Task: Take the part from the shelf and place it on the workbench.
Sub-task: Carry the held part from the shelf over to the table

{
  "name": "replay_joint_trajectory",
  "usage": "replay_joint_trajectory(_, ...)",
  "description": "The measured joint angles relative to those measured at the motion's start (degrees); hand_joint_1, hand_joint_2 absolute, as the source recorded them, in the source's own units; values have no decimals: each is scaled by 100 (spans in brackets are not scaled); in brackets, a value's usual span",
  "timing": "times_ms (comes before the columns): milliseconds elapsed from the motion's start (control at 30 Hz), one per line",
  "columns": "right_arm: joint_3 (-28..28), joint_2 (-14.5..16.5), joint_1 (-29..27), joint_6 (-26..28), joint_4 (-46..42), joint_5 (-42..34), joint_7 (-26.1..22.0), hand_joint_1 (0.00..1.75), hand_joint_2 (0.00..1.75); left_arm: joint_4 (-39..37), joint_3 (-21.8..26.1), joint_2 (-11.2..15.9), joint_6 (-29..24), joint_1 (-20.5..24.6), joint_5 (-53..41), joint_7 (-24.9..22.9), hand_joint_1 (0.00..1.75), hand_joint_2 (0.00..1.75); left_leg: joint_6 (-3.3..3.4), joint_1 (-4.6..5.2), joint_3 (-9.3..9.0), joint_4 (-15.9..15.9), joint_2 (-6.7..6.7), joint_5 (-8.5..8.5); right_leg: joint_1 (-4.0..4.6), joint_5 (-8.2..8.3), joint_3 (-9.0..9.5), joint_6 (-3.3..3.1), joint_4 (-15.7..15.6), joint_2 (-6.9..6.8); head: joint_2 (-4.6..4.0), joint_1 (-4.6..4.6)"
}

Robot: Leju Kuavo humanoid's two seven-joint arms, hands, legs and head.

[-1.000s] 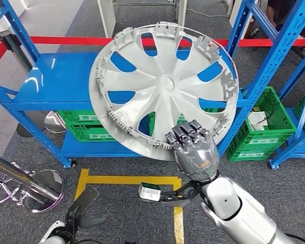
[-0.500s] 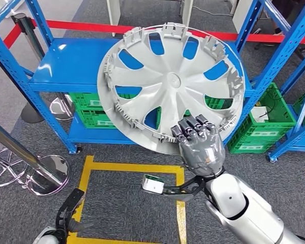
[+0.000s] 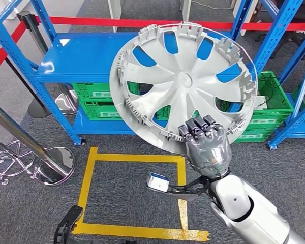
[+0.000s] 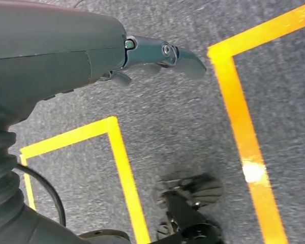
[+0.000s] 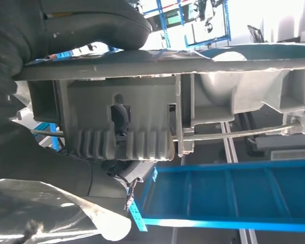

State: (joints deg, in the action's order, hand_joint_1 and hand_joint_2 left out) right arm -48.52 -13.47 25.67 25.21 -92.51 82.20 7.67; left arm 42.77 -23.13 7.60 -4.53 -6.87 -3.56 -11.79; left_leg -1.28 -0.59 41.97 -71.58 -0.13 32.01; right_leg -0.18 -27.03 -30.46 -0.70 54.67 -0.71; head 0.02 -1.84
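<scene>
Gripped at its rim by the right hand (image 3: 206,148), wheel cover (image 3: 183,81) best carried level; left hand (image 4: 158,53) fingers loose, empty.

hubcap (image 3: 183,81) drawn back — shelf (image 3: 86,53) receding

No readable text anywhere; there's a small orange mark on the back of the right hand (image 3: 208,151), too blurred to read.

Your right hand (image 3: 208,147) grips the near rim of the grey wheel cover (image 3: 183,84), holding it tilted in front of the blue shelf (image 3: 86,56). Below it, yellow floor tape (image 3: 131,158) outlines a rectangle on the grey carpet.
</scene>
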Motion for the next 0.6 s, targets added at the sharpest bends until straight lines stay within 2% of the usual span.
replay_joint_trajectory(33, 2, -7, -10, 2, -1, 7, 7, 175, 175, -8, -1, 3, 0, -1, -1, -3, 0, 175, -31, -22, -22, -189, 1, 18, -12, 19, -85, 12, 61, -7, -1, -2)
replay_joint_trajectory(67, 6, -15, -21, 5, -2, 11, 13, 175, 175, -14, -3, 3, -1, -2, -5, -5, 0, 175, -59, -45, -140, -162, 1, -69, -29, 31, -171, 27, 131, -12, -1, -2)
replay_joint_trajectory(100, 13, -25, -36, 7, -4, 14, 19, 175, 175, -18, -5, 3, -1, -2, -10, -7, 0, 175, -90, -72, -348, 74, 2, -204, -49, 40, -254, 44, 205, -13, 0, -2)
replay_joint_trajectory(167, 41, -48, -66, 13, -26, 15, 33, 175, 175, -19, -20, -1, -7, 12, -30, -11, 0, 175, -128, -100, -818, 777, -9, -310, -66, 58, -421, 102, 353, -11, 0, -10)
replay_joint_trajectory(200, 61, -57, -84, 16, -44, 16, 44, 175, 175, -18, -37, -2, -10, 21, -43, -18, 0, 175, -111, -99, -962, 1035, -18, -296, -63, 79, -488, 141, 407, -8, 0, -15)
replay_joint_trajectory(233, 80, -67, -101, 19, -63, 18, 55, 175, 175, -16, -62, -4, -14, 29, -59, -30, 0, 175, -77, -85, -1018, 1170, -27, -255, -56, 109, -539, 185, 438, -6, 0, -20)
replay_joint_trajectory(300, 109, -89, -137, 22, -83, 28, 73, 175, 175, -13, -125, -5, -20, 29, -97, -76, 0, 175, 38, -67, -979, 1204, -27, -293, -60, 176, -592, 262, 449, -3, 0, -21)
replay_joint_trajectory(333, 120, -104, -154, 24, -86, 36, 78, 175, 175, -11, -157, -6, -25, 29, -111, -98, 0, 175, 100, -66, -943, 1210, -17, -337, -69, 132, -622, 293, 471, 1, 0, -20)
replay_joint_trajectory(367, 130, -116, -166, 26, -92, 43, 80, 175, 175, -8, -189, -6, -30, 33, -123, -117, 0, 175, 169, -67, -895, 1218, -4, -391, -77, -10, -672, 317, 568, 9, 0, -9)
replay_joint_trajectory(433, 147, -137, -177, 28, -107, 49, 81, 175, 175, 3, -244, -5, -43, 57, -127, -132, 0, 175, 268, -54, -766, 1228, 15, -510, -83, -537, -813, 342, 1067, 29, 0, 18)
replay_joint_trajectory(467, 151, -142, -179, 28, -113, 52, 80, 175, 175, 8, -264, -2, -49, 71, -128, -139, 0, 175, 290, -39, -688, 1226, 17, -572, -81, -807, -881, 344, 1434, 37, 0, 32)
replay_joint_trajectory(500, 152, -146, -180, 26, -115, 54, 80, 175, 175, 10, -281, 3, -53, 83, -129, -144, 0, 175, 298, -21, -608, 1224, 18, -637, -77, -973, -911, 341, 1767, 40, 0, 37)
replay_joint_trajectory(533, 151, -147, -179, 23, -115, 57, 79, 175, 175, 11, -297, 12, -57, 96, -131, -152, 0, 175, 303, -4, -524, 1221, 18, -704, -70, -1000, -886, 329, 1985, 43, 0, 41)
replay_joint_trajectory(567, 151, -148, -173, 20, -115, 61, 79, 175, 175, 12, -319, 25, -60, 108, -133, -159, 0, 175, 304, 12, -439, 1219, 18, -773, -60, -898, -782, 306, 2035, 45, 0, 42)
replay_joint_trajectory(600, 149, -148, -162, 15, -114, 64, 79, 175, 175, 12, -346, 39, -61, 123, -134, -163, 0, 175, 303, 26, -357, 1218, 15, -843, -46, -718, -594, 270, 1896, 48, 0, 42)
